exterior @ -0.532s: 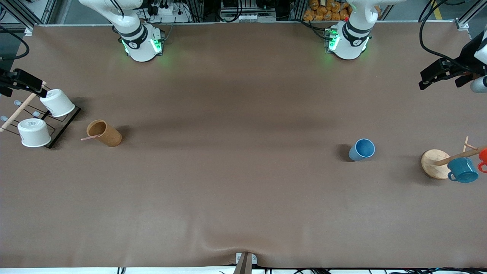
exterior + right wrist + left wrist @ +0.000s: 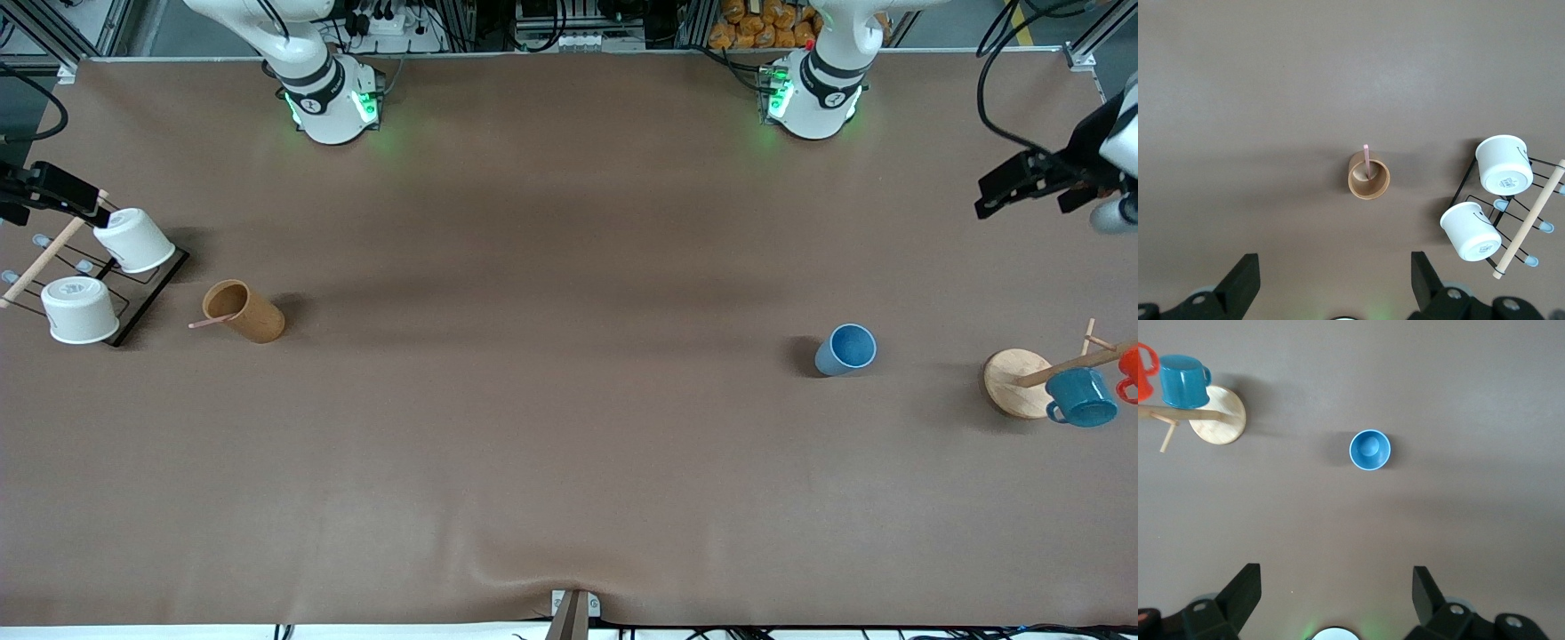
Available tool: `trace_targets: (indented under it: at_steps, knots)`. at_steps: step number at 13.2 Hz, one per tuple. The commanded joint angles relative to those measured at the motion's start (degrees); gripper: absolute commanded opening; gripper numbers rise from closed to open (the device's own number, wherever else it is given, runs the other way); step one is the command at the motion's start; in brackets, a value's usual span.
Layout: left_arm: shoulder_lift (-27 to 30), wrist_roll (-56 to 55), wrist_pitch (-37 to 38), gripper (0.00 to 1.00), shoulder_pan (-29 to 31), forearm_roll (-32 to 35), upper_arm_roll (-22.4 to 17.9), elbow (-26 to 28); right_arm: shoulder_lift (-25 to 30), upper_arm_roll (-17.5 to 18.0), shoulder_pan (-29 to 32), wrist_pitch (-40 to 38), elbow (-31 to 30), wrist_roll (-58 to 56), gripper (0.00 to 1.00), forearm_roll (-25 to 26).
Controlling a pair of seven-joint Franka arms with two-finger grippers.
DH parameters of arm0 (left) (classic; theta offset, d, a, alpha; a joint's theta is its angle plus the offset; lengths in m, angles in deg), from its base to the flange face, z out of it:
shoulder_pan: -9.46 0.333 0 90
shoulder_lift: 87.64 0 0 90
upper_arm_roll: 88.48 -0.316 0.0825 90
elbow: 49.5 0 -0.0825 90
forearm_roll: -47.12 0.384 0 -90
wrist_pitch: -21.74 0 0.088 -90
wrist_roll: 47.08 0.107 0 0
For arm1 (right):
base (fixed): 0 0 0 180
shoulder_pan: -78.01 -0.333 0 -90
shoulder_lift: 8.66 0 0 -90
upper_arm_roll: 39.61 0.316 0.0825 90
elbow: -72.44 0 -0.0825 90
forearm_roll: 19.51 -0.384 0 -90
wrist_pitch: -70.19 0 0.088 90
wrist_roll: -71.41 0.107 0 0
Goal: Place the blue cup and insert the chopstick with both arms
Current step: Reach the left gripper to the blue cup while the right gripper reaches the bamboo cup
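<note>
Cups sit toward opposite ends of the table (image 2: 569, 462) in the front view: the blue cup (image 2: 845, 349) upright toward the left arm's end, below the raised left gripper (image 2: 1022, 182), and the chopstick (image 2: 212, 322) leaning out of the brown cup (image 2: 243, 311) near the right gripper (image 2: 53, 191). Left wrist view: the fingers (image 2: 1238, 597) are spread and empty, the blue cup (image 2: 1370, 450) ahead between them. Right wrist view: released fingers (image 2: 1239, 281) frame the brown cup (image 2: 1369, 180), the chopstick (image 2: 1367, 160) slanting over its rim.

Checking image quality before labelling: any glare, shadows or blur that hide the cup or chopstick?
Front view: even light, soft shadow beside the blue cup, green base LEDs glow. Left wrist view: cup sharp, no glare. Right wrist view: chopstick clear in the brown cup.
</note>
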Motion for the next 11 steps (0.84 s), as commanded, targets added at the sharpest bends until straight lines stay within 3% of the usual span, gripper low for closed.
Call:
trace_targets:
  at_steps: [1,4,7,11]
  knots:
    - [-5.6,0.7,-0.1,1.0,0.6,-0.8,0.0,-0.9,0.3,0.7,1.3,0.1,-1.8,-0.3,1.0,-0.6]
    - [-8.5,0.7,-8.0,1.0,2.2,-0.6,0.0,3.3,0.3,0.7,1.3,0.4,-5.0,-0.3,1.0,-0.7]
    - [-8.2,2.3,-20.4,1.0,2.4,-0.5,0.0,13.6,0.0,0.7,0.9,2.1,-9.2,-0.3,1.0,-0.7]
    - [-8.2,3.1,-31.1,1.0,2.4,-0.5,0.0,23.8,0.0,0.8,0.6,8.9,-17.5,-0.3,1.0,-0.7]
